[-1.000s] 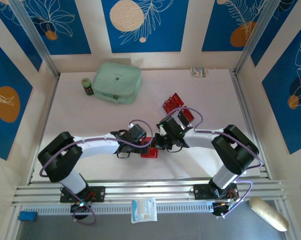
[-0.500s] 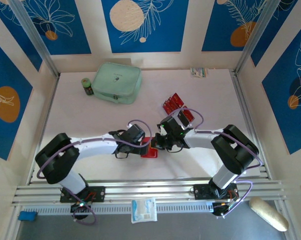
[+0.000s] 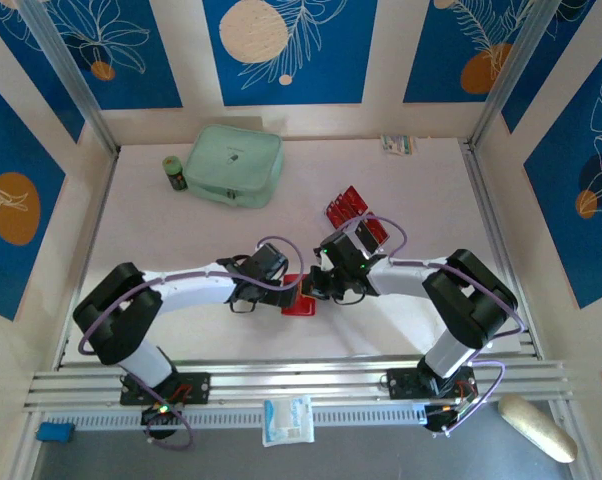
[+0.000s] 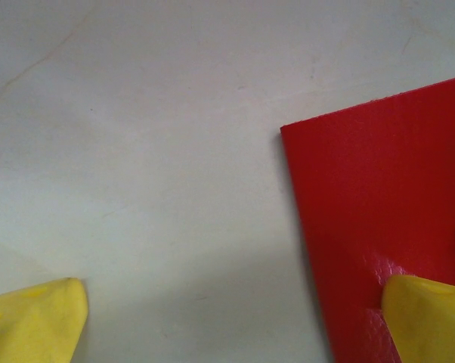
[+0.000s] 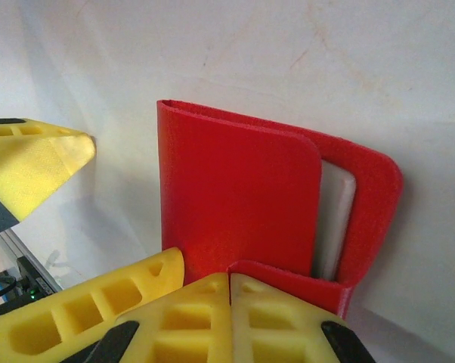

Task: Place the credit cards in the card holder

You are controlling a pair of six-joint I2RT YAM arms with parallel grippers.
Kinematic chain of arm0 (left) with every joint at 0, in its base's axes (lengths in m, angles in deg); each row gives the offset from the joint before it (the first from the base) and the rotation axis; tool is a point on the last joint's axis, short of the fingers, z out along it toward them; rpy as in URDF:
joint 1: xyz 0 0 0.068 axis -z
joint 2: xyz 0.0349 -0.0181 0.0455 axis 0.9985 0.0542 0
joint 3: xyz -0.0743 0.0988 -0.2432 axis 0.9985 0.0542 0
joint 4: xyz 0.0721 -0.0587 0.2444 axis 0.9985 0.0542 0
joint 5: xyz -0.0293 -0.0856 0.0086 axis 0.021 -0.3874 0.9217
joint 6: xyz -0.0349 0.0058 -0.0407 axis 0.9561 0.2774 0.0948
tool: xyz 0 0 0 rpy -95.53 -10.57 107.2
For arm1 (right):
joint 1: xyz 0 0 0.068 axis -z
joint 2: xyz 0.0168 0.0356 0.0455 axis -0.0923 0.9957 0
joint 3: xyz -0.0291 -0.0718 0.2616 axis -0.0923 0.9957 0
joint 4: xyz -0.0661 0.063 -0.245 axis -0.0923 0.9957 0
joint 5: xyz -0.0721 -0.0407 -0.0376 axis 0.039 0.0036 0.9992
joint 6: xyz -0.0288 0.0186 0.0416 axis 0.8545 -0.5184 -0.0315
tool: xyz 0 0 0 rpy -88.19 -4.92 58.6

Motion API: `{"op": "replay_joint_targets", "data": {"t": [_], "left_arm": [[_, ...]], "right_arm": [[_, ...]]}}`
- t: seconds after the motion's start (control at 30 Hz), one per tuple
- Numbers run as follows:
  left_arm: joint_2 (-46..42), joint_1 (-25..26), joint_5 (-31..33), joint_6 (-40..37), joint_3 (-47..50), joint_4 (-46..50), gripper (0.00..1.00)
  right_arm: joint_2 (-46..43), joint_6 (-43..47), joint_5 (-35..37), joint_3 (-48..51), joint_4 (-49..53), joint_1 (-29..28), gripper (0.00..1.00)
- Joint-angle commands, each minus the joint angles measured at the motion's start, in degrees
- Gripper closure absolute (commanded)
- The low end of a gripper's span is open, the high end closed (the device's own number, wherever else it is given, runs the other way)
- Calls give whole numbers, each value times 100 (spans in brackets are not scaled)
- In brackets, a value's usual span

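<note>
Near the front edge of the table [image 3: 181, 240], the card holder [image 3: 299, 303] lies under 1 pad [image 4: 428, 314] of the wide-spread left gripper [image 4: 235, 318], its flap seemingly pinched by the right gripper [image 5: 229, 302], while the credit cards [image 3: 353, 212] sit farther back, nearest the right arm [image 3: 411, 272].

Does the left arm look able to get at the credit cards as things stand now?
Probably not directly: the right arm lies between the left hand, now at the card holder, and the credit cards.
</note>
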Motion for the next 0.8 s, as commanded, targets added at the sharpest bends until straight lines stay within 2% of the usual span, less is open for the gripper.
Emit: {"op": "replay_joint_targets", "data": {"t": [0.0, 0.43, 0.77], "left_arm": [[203, 22, -223, -130, 130, -30, 0], [294, 75, -81, -39, 235, 54, 0], [305, 85, -81, -29, 253, 41, 0]], "right_arm": [[30, 156, 33, -160, 623, -71, 100], [-444, 228, 160, -493, 787, 65, 100], [-146, 201, 88, -546, 620, 70, 100]]}}
